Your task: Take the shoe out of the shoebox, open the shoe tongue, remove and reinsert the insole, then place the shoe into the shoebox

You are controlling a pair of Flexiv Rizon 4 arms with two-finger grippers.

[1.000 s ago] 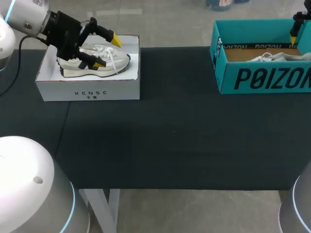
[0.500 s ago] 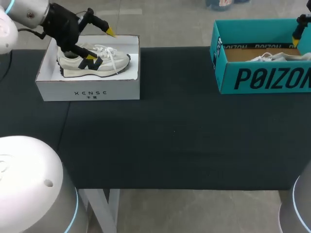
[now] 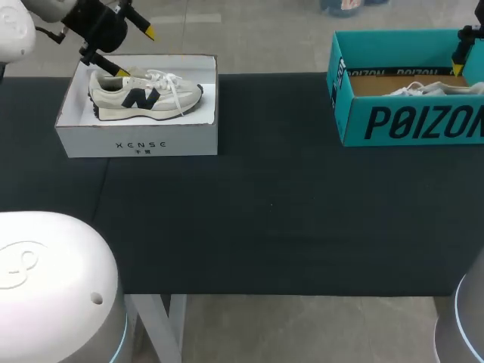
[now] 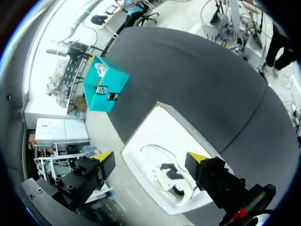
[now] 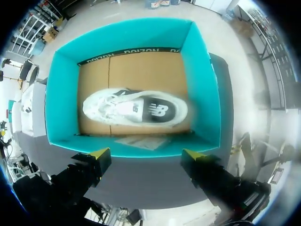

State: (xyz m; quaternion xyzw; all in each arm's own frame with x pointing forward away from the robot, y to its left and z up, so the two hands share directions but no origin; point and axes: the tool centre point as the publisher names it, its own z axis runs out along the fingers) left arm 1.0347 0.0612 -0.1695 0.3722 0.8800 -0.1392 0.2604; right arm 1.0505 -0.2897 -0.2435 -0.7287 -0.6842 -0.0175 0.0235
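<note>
Table (image 3: pixel 287 219) topped with dark cloth

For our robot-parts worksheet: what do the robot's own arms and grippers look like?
The left arm and right arm have smooth, rounded white shells with a thin light-blue ring. The left gripper and right gripper are black and blocky, each with two fingers ending in yellow tips.

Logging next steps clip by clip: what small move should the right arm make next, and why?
Probably lower the right claw straight down into the open teal cardboard shoebox toward the white sneaker with a dark logo: the claw hangs open and empty above the box, and the sneaker lies untouched on its floor.
</note>
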